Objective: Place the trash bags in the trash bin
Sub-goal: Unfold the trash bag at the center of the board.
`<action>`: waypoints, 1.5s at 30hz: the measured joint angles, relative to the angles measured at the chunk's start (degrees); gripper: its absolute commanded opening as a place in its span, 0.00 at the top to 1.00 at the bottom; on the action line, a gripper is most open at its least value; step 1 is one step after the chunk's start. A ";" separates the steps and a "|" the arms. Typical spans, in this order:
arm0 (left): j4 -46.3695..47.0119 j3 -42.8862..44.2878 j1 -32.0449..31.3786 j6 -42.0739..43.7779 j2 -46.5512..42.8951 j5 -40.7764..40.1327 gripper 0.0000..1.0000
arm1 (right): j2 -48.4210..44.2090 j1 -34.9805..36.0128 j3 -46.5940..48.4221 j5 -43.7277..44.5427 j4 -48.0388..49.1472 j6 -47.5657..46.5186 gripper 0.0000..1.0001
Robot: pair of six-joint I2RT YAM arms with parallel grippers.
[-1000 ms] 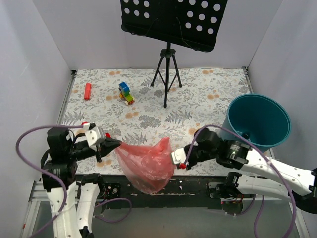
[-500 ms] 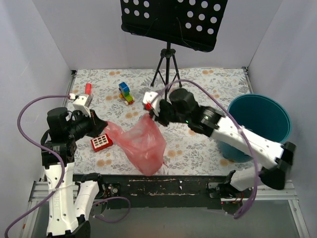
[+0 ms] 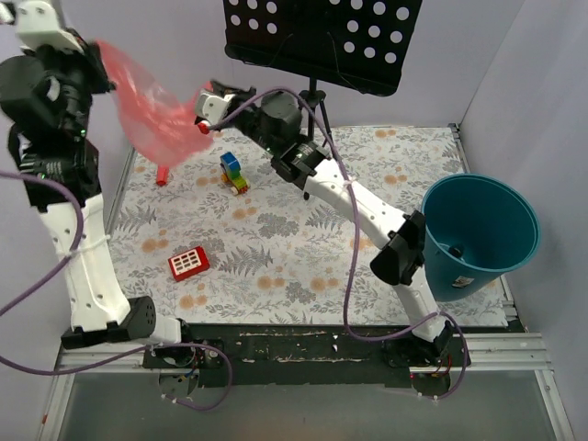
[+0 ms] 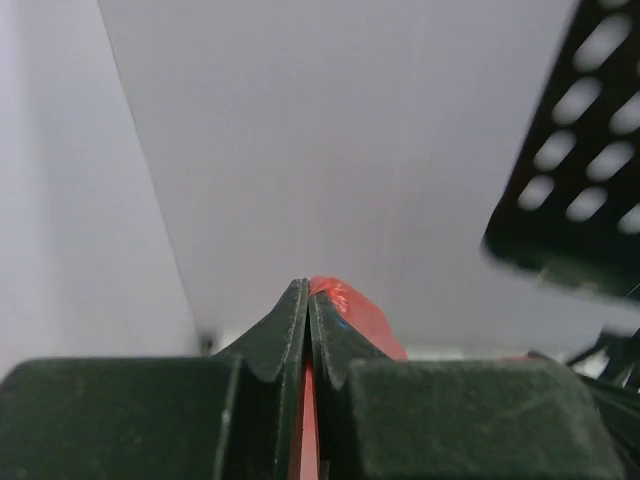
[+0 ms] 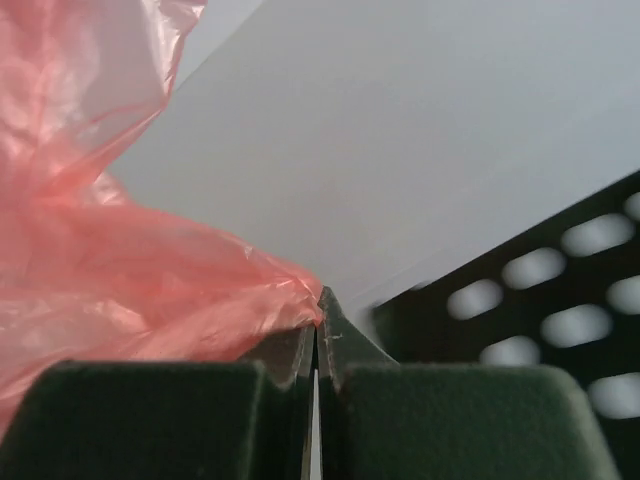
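While the left fingers [image 4: 275, 335] and right fingers [image 5: 345, 345] each clamp the bag [image 3: 147, 110], seemingly by opposite edges, high at far left, the bin [image 3: 496, 216] stands well apart to their right.

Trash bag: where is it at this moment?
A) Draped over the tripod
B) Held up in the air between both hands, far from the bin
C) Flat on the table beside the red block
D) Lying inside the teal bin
B: the trash bag hangs stretched between the left hand and the right hand, each shut on an edge, well away from the teal bin.
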 measured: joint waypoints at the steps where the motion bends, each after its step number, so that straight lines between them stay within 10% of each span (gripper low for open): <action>1: 3.82 5.20 0.07 0.48 0.66 1.31 1.00 | -1.07 -0.04 0.09 -1.79 4.79 -2.71 0.99; 5: 20.39 4.39 0.11 3.08 -8.83 9.51 1.00 | -8.63 1.42 -0.81 -8.44 23.69 -11.85 0.99; 9: 36.59 -25.94 0.07 8.96 -31.80 22.03 1.00 | -25.57 3.21 -20.87 -9.18 40.50 -15.02 0.99; 12: 30.99 -50.21 -0.11 25.86 -46.36 38.51 1.00 | -41.46 2.91 -51.41 -7.41 50.31 -17.51 0.99; 17: -12.31 -74.77 -0.04 66.97 -47.71 52.43 1.00 | -56.04 6.32 -95.69 -11.28 17.51 -17.90 0.99; 21: -25.11 -76.70 -0.07 73.13 -58.58 58.80 1.00 | -75.49 18.58 -116.21 -11.39 -3.17 -12.37 0.99; 30: -24.35 -66.95 2.62 49.18 -56.06 63.65 1.00 | -80.21 19.71 -99.82 -3.23 6.45 -0.83 0.99; 37: -15.91 -53.13 2.84 15.34 -39.45 40.28 1.00 | -59.30 7.32 -73.94 0.26 -4.81 18.88 0.99; 45: -11.04 -47.45 2.93 -2.82 -27.82 21.33 1.00 | -42.69 -3.56 -50.42 0.50 -13.92 29.27 0.99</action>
